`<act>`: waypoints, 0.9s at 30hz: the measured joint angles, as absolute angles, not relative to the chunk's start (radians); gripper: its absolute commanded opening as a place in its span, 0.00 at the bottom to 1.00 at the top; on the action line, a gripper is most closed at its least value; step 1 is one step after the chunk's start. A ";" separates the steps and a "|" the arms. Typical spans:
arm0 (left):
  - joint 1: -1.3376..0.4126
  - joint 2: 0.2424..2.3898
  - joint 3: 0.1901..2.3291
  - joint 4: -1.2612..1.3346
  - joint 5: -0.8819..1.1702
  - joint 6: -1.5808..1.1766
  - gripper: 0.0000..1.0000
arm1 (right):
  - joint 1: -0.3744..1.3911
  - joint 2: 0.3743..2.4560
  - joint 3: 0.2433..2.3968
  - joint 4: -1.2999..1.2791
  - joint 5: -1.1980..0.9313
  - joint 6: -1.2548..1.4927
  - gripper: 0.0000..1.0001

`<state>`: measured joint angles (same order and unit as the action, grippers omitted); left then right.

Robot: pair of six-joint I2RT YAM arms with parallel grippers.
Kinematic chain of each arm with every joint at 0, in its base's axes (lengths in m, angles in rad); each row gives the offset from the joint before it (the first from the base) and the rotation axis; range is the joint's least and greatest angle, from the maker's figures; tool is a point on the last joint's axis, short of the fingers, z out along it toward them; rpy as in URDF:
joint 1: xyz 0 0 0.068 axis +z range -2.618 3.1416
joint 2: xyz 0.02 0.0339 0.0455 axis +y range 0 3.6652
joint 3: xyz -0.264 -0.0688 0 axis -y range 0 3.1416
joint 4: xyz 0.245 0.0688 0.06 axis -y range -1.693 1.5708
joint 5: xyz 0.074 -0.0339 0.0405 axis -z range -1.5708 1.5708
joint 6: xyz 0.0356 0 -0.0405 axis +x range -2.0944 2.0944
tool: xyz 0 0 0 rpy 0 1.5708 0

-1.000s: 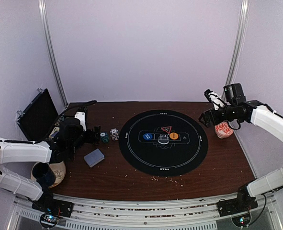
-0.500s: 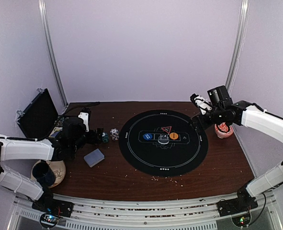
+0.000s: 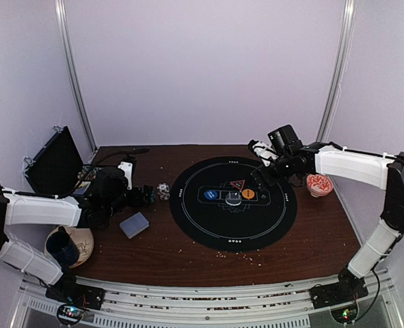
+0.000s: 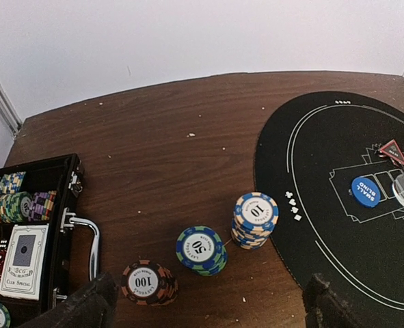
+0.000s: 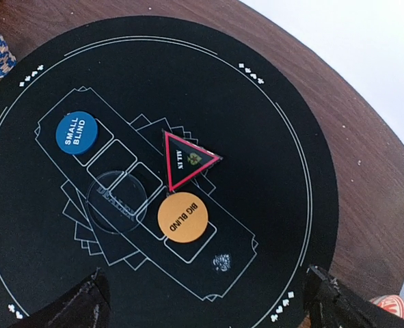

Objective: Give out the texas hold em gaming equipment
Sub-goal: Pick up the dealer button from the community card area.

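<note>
A high rear camera overlooks all; both wrist cameras share the mat (image 5: 119, 61).

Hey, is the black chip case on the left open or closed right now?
Open. The case has its lid raised, and the left wrist view shows chips and a card deck inside.

Three short stacks of striped poker chips (image 4: 201, 249) sit in a slanted row on the brown wooden table (image 4: 154, 137), just beside the big round black mat with white lines (image 4: 325, 225); a round blue disc (image 4: 366, 191) and a red triangle marker (image 4: 393, 150) lie on the mat; an open black case (image 4: 68, 198) on the left holds more chips and a box of cards (image 4: 24, 260).
</note>
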<state>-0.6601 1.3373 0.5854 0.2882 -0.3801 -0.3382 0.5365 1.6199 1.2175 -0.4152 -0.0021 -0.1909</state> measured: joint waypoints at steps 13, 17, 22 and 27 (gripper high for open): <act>-0.664 1.339 0.586 0.288 -0.377 -0.339 0.98 | 0.603 1.911 1.491 -0.387 -0.053 -0.131 0.95; -0.665 1.324 0.586 0.288 -0.377 -0.339 0.98 | 0.628 1.952 1.483 -0.393 -0.053 -0.123 0.93; -0.668 1.306 0.586 0.292 -0.377 -0.339 0.98 | 0.642 1.972 1.451 -0.401 -0.052 -0.124 0.90; -0.668 1.308 0.586 0.291 -0.379 -0.339 0.98 | 0.643 1.994 1.440 -0.418 -0.050 -0.128 0.88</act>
